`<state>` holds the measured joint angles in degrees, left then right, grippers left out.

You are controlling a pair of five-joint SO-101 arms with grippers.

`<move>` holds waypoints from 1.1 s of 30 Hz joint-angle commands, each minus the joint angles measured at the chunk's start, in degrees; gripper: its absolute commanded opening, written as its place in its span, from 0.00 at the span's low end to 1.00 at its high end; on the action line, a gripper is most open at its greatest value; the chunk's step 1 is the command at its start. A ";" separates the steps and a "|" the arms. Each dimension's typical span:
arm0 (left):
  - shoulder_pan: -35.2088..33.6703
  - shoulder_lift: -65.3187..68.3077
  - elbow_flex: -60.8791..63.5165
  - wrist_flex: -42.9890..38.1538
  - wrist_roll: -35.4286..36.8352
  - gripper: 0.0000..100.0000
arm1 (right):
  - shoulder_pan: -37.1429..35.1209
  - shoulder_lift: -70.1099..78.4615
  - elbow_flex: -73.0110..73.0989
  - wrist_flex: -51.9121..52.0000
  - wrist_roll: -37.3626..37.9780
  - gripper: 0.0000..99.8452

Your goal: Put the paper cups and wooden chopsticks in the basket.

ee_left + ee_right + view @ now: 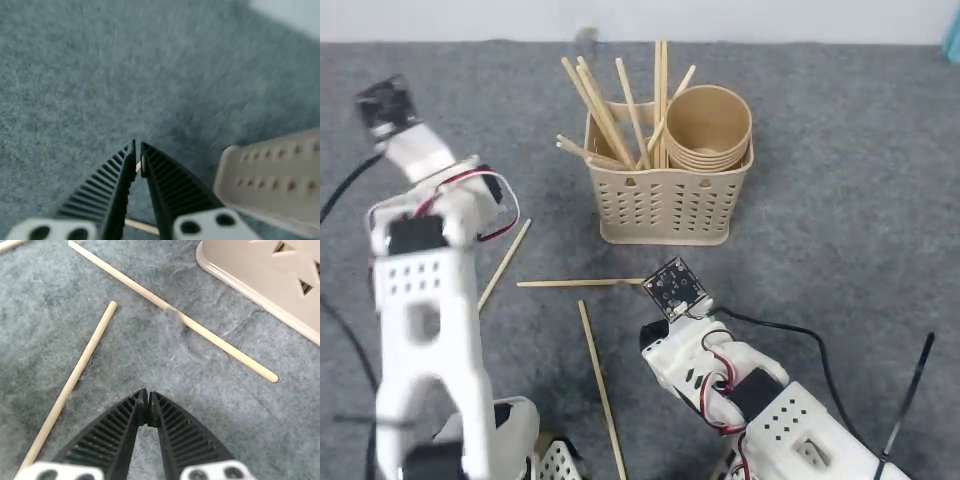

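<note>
A beige slotted basket [665, 205] stands at the back middle, holding stacked paper cups [708, 125] and several wooden chopsticks [605, 110]. Three more chopsticks lie on the carpet: one slanted [505, 265], one level [580, 283], one running toward the front [602, 390]. My right gripper [148, 392] is shut and empty, just above the carpet between the long chopstick [175, 315] and another chopstick [75, 375]. My left gripper [137, 147] is shut over bare carpet with the basket wall [272, 180] beside it. A sliver of chopstick [142, 227] shows behind its fingers.
Grey carpet covers the table. The white left arm [420, 300] stands tall at the left. The right arm [740, 390] lies low at the front, with a black cable [820, 360] trailing behind it. Open carpet lies right of the basket.
</note>
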<state>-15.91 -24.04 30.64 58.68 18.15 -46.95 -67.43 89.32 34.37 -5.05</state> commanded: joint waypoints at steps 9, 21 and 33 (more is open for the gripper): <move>-0.26 25.14 -12.00 0.26 -26.55 0.03 | 0.75 0.75 -0.44 -1.10 1.41 0.01; 0.09 41.41 -20.88 -0.09 -25.23 0.21 | 0.75 0.75 -0.44 -1.01 1.41 0.01; 0.44 48.35 -23.87 7.38 -25.67 0.20 | 0.75 0.75 -0.53 -0.84 1.41 0.01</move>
<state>-15.91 24.31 8.92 63.69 -7.60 -46.95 -67.43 89.32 34.37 -4.70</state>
